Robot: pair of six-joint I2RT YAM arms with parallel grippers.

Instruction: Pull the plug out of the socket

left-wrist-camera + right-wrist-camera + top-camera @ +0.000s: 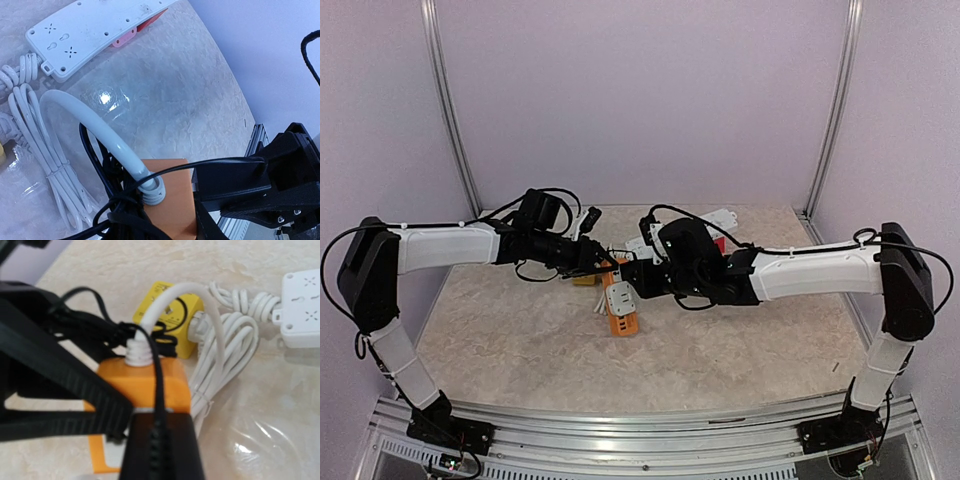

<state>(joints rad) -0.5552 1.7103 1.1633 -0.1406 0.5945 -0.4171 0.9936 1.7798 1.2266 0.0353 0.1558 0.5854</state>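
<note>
We find the orange socket strip [621, 312] in the middle of the table [520, 340], its plug [619, 296] seated just nearside of both jaws. The left gripper grasps the strip's cord end; the right gripper is clenched beside it, on what we cannot tell

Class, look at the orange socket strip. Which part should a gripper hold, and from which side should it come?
Hold the socket strip across its two long, flat sides, near the end where the white cable enters, coming from above. Those sides are parallel, and the plug sits further along the top face, out of the way.
</note>
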